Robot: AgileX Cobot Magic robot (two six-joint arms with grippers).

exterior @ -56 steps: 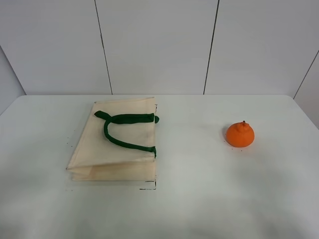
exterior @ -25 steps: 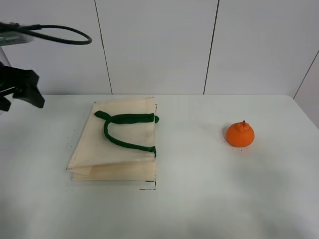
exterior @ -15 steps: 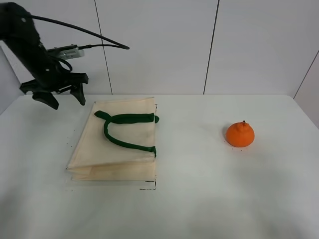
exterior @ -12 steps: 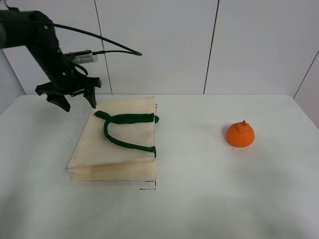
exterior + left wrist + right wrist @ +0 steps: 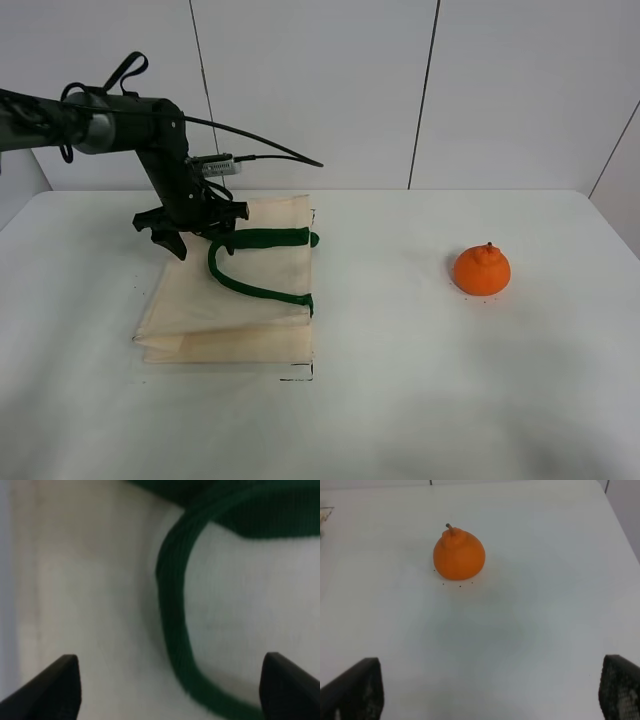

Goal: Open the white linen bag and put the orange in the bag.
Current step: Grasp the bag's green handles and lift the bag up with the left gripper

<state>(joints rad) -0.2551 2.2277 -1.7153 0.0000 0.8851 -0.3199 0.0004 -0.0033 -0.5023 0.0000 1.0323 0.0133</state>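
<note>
The white linen bag (image 5: pixel 235 300) lies flat and closed on the left of the table, its dark green handle (image 5: pixel 250 268) looped on top. My left gripper (image 5: pixel 201 240) is open just above the bag's far left part, by the handle's far end. In the left wrist view the open gripper (image 5: pixel 170 682) straddles the green handle (image 5: pixel 172 630) over the cream cloth (image 5: pixel 85 590). The orange (image 5: pixel 482 270) sits apart on the right of the table. In the right wrist view the open, empty right gripper (image 5: pixel 487 690) is well short of the orange (image 5: pixel 459 555). The right gripper does not show in the exterior high view.
The white table (image 5: pixel 400 400) carries only the bag and the orange, with a wide gap between them. A white panelled wall (image 5: pixel 320 90) stands behind the table's far edge. The left arm's cable (image 5: pixel 270 150) arcs above the bag.
My left arm has swung in from the far left and come down over the bag's handle. The bag and the orange have not moved.
</note>
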